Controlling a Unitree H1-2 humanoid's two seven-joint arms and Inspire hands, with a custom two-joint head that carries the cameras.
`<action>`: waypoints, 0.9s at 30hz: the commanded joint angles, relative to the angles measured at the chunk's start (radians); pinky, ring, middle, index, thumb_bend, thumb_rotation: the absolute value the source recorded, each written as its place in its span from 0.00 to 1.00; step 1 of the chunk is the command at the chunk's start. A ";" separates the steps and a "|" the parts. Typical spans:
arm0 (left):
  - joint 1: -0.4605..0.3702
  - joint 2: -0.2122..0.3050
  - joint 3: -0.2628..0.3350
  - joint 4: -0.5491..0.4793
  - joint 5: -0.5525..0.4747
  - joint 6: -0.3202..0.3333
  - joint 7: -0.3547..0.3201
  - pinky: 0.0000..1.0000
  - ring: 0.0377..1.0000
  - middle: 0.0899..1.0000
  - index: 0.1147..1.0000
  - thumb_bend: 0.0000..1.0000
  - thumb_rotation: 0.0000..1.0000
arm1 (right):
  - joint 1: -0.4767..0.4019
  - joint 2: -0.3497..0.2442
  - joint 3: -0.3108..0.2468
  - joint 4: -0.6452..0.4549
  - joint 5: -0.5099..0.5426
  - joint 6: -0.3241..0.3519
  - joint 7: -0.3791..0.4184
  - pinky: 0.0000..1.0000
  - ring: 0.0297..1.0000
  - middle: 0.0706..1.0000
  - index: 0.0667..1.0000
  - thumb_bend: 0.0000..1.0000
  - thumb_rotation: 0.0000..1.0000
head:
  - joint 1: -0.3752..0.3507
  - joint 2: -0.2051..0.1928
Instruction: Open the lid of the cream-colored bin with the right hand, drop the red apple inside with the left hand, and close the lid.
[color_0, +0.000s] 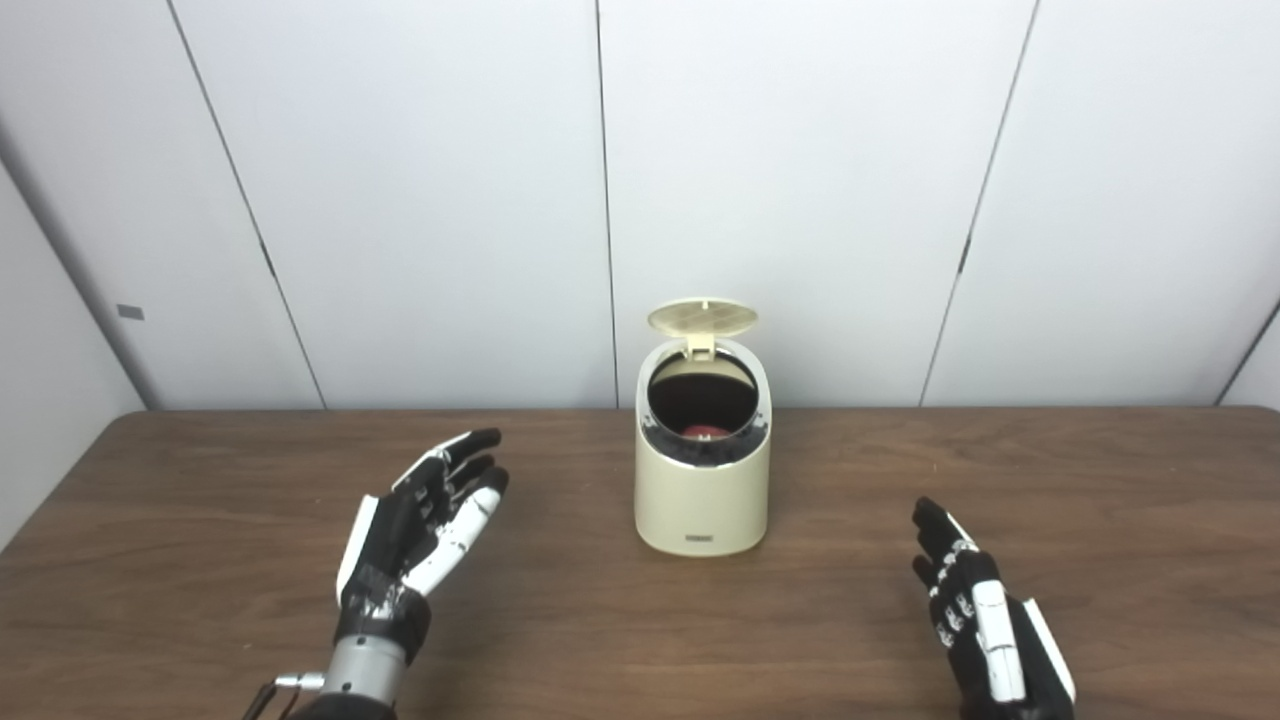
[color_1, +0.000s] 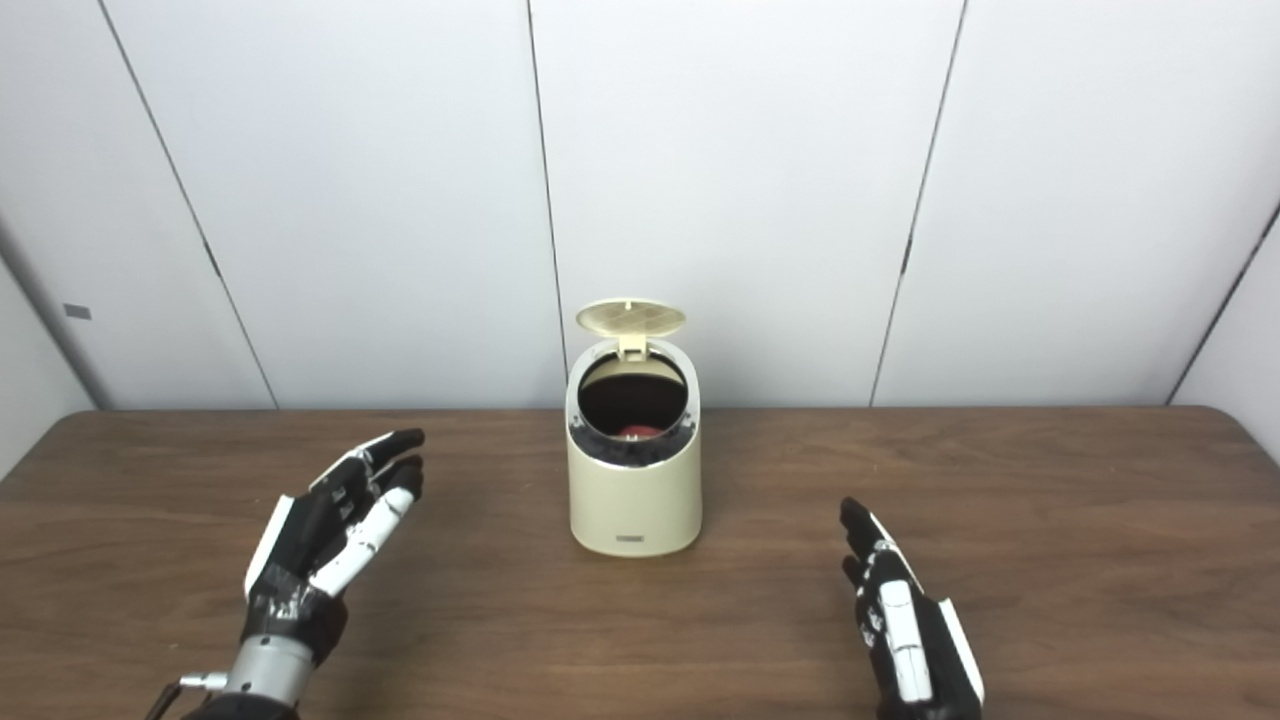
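Brown wooden table (color_0: 1000, 480), white panelled wall (color_0: 800, 180) behind — bin (color_0: 702, 500) lid (color_0: 702, 317) up, apple (color_0: 706, 431) inside; left hand (color_0: 425, 530) partly open and right hand (color_0: 975, 610) spread wide, empty.

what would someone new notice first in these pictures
First, the cream bin standing mid-table with its lid flipped up at the back and a red apple showing inside. Next, the two black-and-white hands: the left hand open to the bin's left, the right hand open near the table's front right, both holding nothing.
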 joint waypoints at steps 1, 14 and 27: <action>0.001 -0.007 -0.015 -0.009 -0.020 -0.045 -0.013 0.99 0.99 1.00 1.00 0.50 0.78 | -0.075 -0.006 0.006 -0.037 -0.023 0.000 0.000 1.00 1.00 0.96 0.89 0.62 0.87 | -0.001 0.004; 0.104 -0.021 -0.073 0.053 0.026 -0.135 0.002 1.00 1.00 1.00 1.00 0.56 1.00 | -0.271 -0.080 0.044 -0.106 -0.243 0.194 -0.011 1.00 1.00 0.98 0.84 0.72 0.91 | -0.014 0.019; 0.118 -0.025 -0.053 0.088 0.045 -0.146 0.026 1.00 1.00 1.00 1.00 0.55 1.00 | -0.551 -0.117 0.102 -0.009 -0.368 0.227 -0.004 0.86 0.93 0.94 0.82 0.59 0.94 | -0.024 0.021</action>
